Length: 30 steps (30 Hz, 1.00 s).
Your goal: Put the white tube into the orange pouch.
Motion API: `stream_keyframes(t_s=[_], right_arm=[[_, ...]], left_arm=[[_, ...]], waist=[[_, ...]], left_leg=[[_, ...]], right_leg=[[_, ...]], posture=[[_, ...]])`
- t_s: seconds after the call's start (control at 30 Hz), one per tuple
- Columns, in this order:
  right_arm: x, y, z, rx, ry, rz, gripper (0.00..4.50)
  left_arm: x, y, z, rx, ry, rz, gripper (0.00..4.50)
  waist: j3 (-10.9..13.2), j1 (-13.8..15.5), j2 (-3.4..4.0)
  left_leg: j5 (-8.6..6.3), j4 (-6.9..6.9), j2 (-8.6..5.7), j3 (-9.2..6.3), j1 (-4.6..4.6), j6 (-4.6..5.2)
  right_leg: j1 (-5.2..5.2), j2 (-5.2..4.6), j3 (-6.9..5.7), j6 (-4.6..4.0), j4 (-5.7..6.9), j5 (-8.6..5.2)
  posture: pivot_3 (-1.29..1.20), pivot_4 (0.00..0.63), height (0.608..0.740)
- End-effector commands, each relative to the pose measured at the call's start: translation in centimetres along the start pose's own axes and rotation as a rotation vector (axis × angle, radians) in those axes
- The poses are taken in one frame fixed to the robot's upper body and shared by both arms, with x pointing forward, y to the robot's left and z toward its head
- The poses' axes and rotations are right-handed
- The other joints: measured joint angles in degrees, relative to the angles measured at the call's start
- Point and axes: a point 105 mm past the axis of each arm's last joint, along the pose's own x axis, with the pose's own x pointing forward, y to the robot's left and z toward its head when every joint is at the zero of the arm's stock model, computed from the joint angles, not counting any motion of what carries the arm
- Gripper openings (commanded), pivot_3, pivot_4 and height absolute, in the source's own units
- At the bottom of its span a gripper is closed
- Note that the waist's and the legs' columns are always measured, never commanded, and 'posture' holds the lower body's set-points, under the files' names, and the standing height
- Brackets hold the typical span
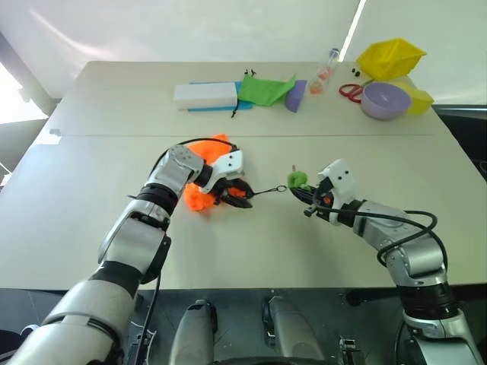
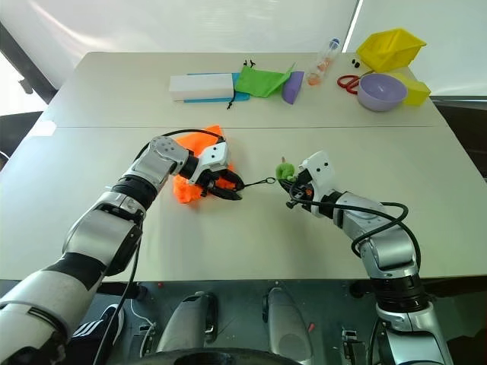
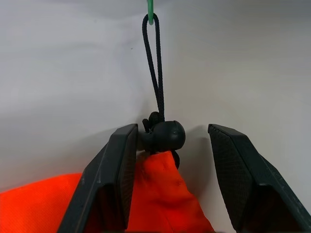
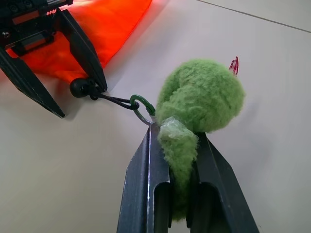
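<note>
From the head, the orange pouch (image 1: 204,182) lies mid-table under the left gripper (image 1: 237,193); in the left wrist view its jaws stand spread around the black cord stopper (image 3: 165,135); in the right wrist view the right gripper (image 4: 176,145) pinches the green fuzzy charm (image 4: 201,97).

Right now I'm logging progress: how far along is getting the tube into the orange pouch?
Seemingly near the end. The orange pouch lies bunched, its black toggle against the gathered neck. In hand: the right gripper is shut on the green fuzzy charm, cord pulled straight; the left gripper is open around the toggle. I can't confirm the tube is inside. Left: grip the toggle, then let go.
</note>
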Motion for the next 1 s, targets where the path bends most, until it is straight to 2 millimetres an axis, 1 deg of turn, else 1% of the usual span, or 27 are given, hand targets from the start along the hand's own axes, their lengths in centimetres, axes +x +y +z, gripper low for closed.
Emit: stream_keyframes(t_s=[0.03, 0.17, 0.2, 0.23, 0.27, 0.67, 0.83, 1.0], right_arm=[[-0.1, 0.3, 1.6, -0.042, -0.058, 0.004, 0.00], [0.1, 0.3, 1.8, -0.044, -0.061, 0.007, 0.00], [0.2, 0.3, 1.8, -0.043, -0.063, 0.010, 0.00], [0.2, 0.4, 1.9, -0.042, -0.064, 0.011, 0.00], [0.2, 0.4, 1.9, -0.042, -0.065, 0.014, 0.00], [0.3, 0.2, 2.0, -0.053, -0.064, 0.012, 0.00], [0.1, -0.4, 2.0, -0.066, -0.058, -0.008, 0.00], [0.2, -0.1, 1.9, -0.065, -0.060, 0.000, 0.00]], left_arm=[[-0.4, 0.6, 1.5, 0.017, -0.043, 0.015, 2.46], [-0.4, 0.5, 1.6, 0.000, -0.052, 0.009, 2.46], [-0.4, 0.6, 1.5, 0.004, -0.048, 0.020, 1.93], [-0.4, 0.7, 1.5, 0.006, -0.047, 0.027, 1.72], [-0.3, 0.7, 1.5, 0.024, -0.047, 0.031, 1.25], [-0.5, 0.3, 0.8, 0.061, -0.004, 0.010, 1.25], [-0.5, 0.4, 0.4, 0.083, 0.020, 0.024, 1.25], [-0.5, 0.5, 0.2, 0.097, 0.041, 0.032, 1.25]], waist=[[0.00, 0.02, 0.00], [0.00, -0.04, 0.00], [0.00, -0.05, 0.00], [0.00, -0.05, 0.00], [0.00, -0.03, 0.00], [0.00, -0.02, 0.00], [0.00, 0.01, 0.00], [0.00, -0.03, 0.00]], left_leg=[[0.00, 0.00, 0.00, 0.00, 0.00, 0.00], [0.00, 0.00, 0.00, 0.00, 0.00, 0.00], [0.00, 0.00, 0.00, 0.00, 0.00, 0.00], [0.00, 0.00, 0.00, 0.00, 0.00, 0.00], [0.00, 0.00, 0.00, 0.00, 0.00, 0.00], [0.00, 0.02, 0.00, -0.01, 0.00, 0.00], [0.00, 0.03, 0.00, -0.01, 0.00, 0.00], [0.00, 0.05, 0.00, -0.01, 0.02, 0.00]], right_leg=[[0.00, 0.00, 0.00, 0.00, 0.00, 0.00], [0.00, 0.00, 0.00, 0.00, 0.00, 0.00], [0.00, 0.00, 0.00, 0.00, 0.01, 0.00], [0.00, 0.00, 0.00, 0.00, 0.01, 0.00], [0.00, 0.01, 0.00, 0.00, 0.01, 0.00], [0.00, 0.01, 0.00, 0.03, 0.03, 0.02], [0.00, 0.00, 0.00, 0.04, 0.03, 0.02], [0.01, 0.01, 0.00, 0.04, 0.06, 0.03]], posture=[[0.00, 0.150, 0.740], [0.00, 0.150, 0.740], [0.00, 0.150, 0.740], [0.00, 0.150, 0.740], [0.00, 0.150, 0.740], [0.00, 0.150, 0.740], [0.00, 0.150, 0.740], [0.00, 0.150, 0.740]])
